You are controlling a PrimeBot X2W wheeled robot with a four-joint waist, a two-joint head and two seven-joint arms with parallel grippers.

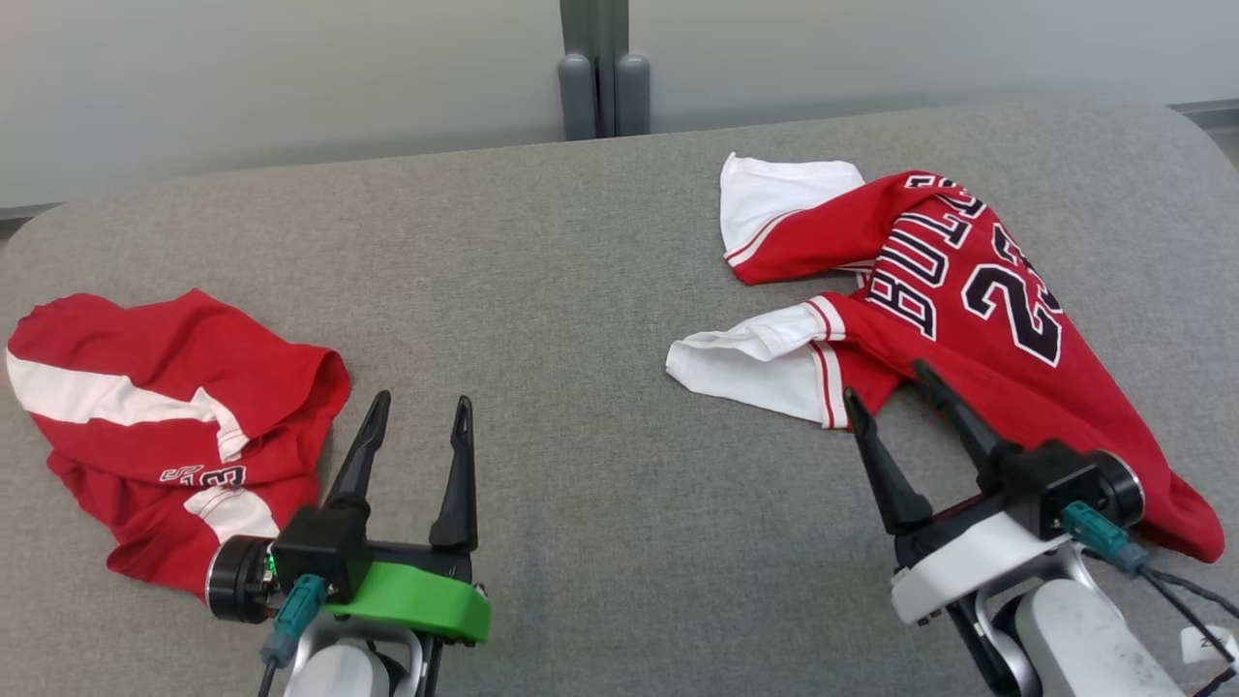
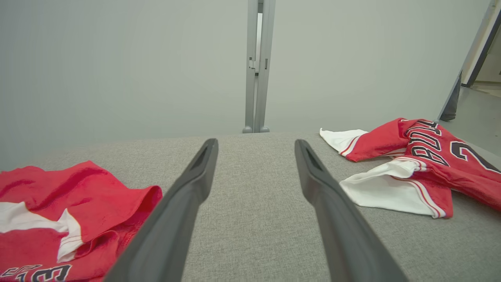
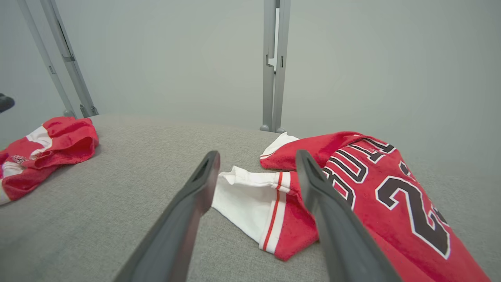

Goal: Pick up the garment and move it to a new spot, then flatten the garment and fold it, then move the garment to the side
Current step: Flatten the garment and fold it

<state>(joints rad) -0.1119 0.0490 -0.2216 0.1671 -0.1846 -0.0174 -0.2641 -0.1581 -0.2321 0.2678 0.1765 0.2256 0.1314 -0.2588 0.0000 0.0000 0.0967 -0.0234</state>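
The garment, a red jersey (image 1: 968, 290) with white sleeves and black lettering, lies crumpled on the right of the grey fabric table (image 1: 581, 290). My right gripper (image 1: 885, 379) stands open at its near edge, fingers astride the lower white sleeve and holding nothing. The right wrist view shows the same jersey (image 3: 372, 196) just past that gripper (image 3: 257, 153), with the right finger over the red cloth. My left gripper (image 1: 423, 400) is open and empty beside red shorts (image 1: 165, 426). The left wrist view has this gripper (image 2: 255, 143) above bare table, with the jersey (image 2: 430, 164) far to the right.
Red shorts with white stripes lie bunched at the table's left, seen as shorts (image 2: 58, 211) in the left wrist view and shorts (image 3: 47, 145) in the right wrist view. A grey post (image 1: 605, 77) stands behind the table's far edge. Bare grey cloth spans the middle between the two garments.
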